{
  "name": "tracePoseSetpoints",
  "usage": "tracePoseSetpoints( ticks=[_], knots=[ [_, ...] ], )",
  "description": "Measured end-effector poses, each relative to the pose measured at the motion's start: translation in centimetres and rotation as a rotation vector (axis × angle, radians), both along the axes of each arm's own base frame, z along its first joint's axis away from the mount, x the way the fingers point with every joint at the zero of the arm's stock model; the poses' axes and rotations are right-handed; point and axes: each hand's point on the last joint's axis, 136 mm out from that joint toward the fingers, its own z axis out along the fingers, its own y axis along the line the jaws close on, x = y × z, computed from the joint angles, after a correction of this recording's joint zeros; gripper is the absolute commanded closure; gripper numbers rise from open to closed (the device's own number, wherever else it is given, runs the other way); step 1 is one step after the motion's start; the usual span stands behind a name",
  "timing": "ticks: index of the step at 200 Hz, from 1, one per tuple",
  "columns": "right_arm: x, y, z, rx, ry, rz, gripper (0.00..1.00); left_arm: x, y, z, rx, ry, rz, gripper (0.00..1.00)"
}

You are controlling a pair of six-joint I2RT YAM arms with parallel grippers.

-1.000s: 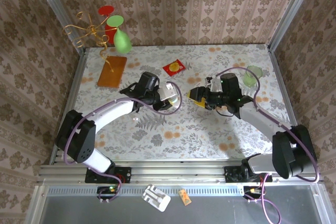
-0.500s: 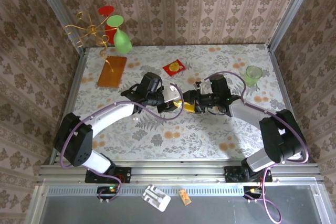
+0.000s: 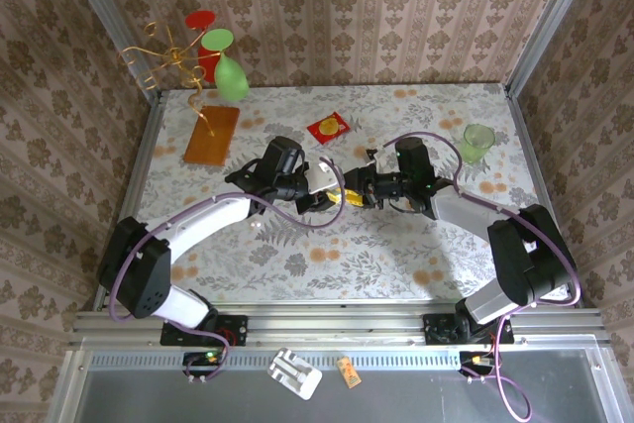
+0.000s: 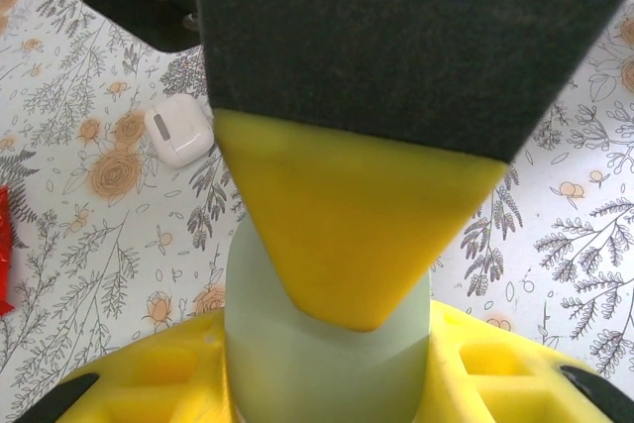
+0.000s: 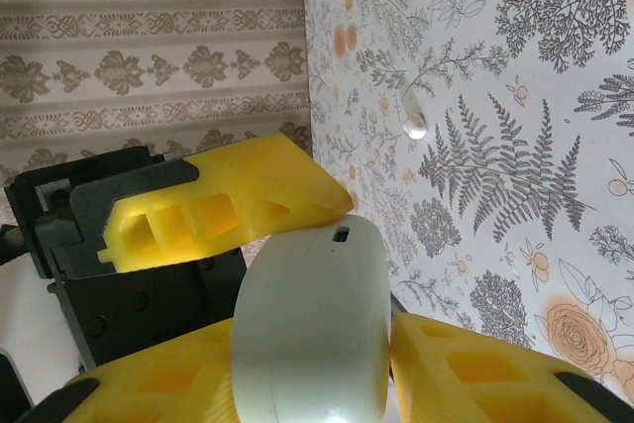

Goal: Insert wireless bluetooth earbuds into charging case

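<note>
**Case [image 5: 307, 334] in two grippers, earbuds [image 5: 414, 126] apart**

Fingers of the left gripper [image 4: 332, 334] pinch the pale case. Fingers of the right gripper [image 5: 307, 373] stand close at its two sides; whether they press, I cannot tell. The earbuds lie on the table [image 5: 515, 245] beyond the case, well apart.

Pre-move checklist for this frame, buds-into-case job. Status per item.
1. Left pincer gripping pale case: ok.
2. Right pincer on the same case, fingers flanking both sides: ok; firmness cannot tell.
3. Case lid open for loading: not ok, looks shut.
4. Earbuds located: ok, loose on table, none in a pincer.
5. Second white case clear of both pincers: ok, lying apart on the table.
</note>
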Motion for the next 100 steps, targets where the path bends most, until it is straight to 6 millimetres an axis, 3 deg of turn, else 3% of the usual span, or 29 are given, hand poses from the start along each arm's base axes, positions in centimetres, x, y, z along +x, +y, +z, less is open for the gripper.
tracePoseSetpoints(
  ticks=[42,82,100],
  knots=[
    [0.17,-0.19,0.0,0.0,0.002,-0.007,0.53,-0.18,0.15,-0.15,0.002,0.002,-0.001,0.61],
    [0.34,-0.39,0.01,0.0,0.001,-0.014,0.82,-0.24,0.23,-0.29,0.006,0.006,0.0,0.61],
    [0.37,-0.41,0.04,-0.001,-0.007,-0.011,0.87,-0.24,0.24,-0.31,0.006,0.007,0.001,0.58]
  ],
)
